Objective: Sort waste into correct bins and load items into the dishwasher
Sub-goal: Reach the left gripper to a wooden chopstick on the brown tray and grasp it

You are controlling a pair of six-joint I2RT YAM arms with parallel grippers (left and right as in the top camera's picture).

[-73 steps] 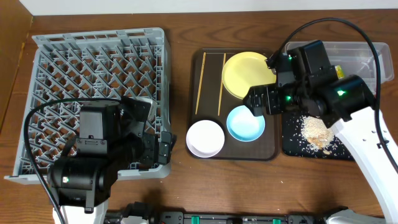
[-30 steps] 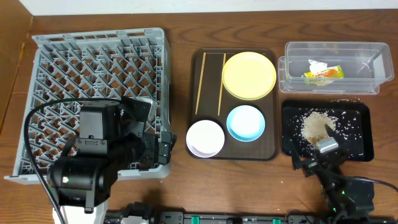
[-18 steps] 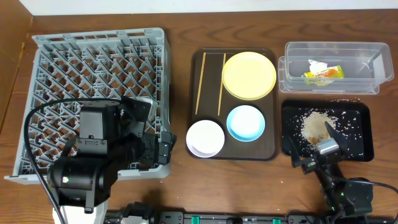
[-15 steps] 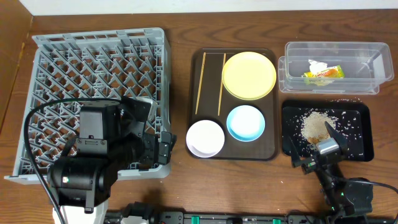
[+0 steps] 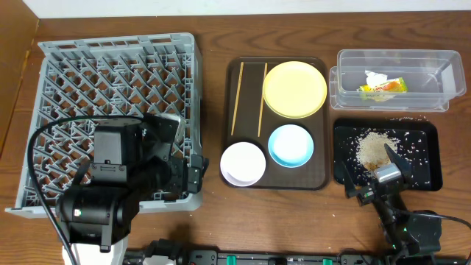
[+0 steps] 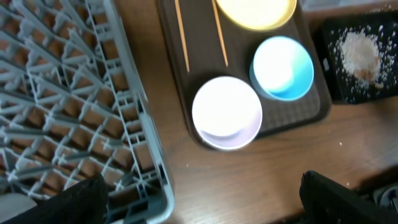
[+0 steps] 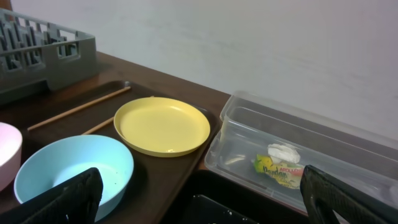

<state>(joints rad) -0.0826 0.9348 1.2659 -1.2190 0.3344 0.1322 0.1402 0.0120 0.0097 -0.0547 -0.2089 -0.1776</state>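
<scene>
The grey dishwasher rack [image 5: 118, 43] fills the left. A pale yellow plate [image 5: 294, 89], light blue bowl [image 5: 291, 145], white bowl [image 5: 243, 163] and two chopsticks [image 5: 237, 99] lie on the brown tray. In the clear tub [image 5: 430, 99] are a yellow-and-green wrapper [image 5: 383, 88] and a white paper scrap [image 5: 374, 76]. Rice crumbs [image 5: 373, 149] lie in the black tray [image 5: 423, 173]. My right gripper [image 5: 368, 168] is open and empty at the black tray's front edge, facing the plate [image 7: 165, 126] and wrapper [image 7: 280, 169]. My left gripper [image 6: 202, 205] is open and empty over the rack's front right corner [image 6: 155, 186].
The dark brown serving tray [image 5: 318, 158] sits between the rack and the two bins. A strip of bare wooden table [image 6: 249, 180] lies in front of it. A pale wall [image 7: 249, 43] rises behind the table. The left arm's body covers the rack's front part.
The right arm has pulled back from over the plate and tub to the table's front right, uncovering the wrapper and paper scrap in the tub. The left arm has stayed still.
</scene>
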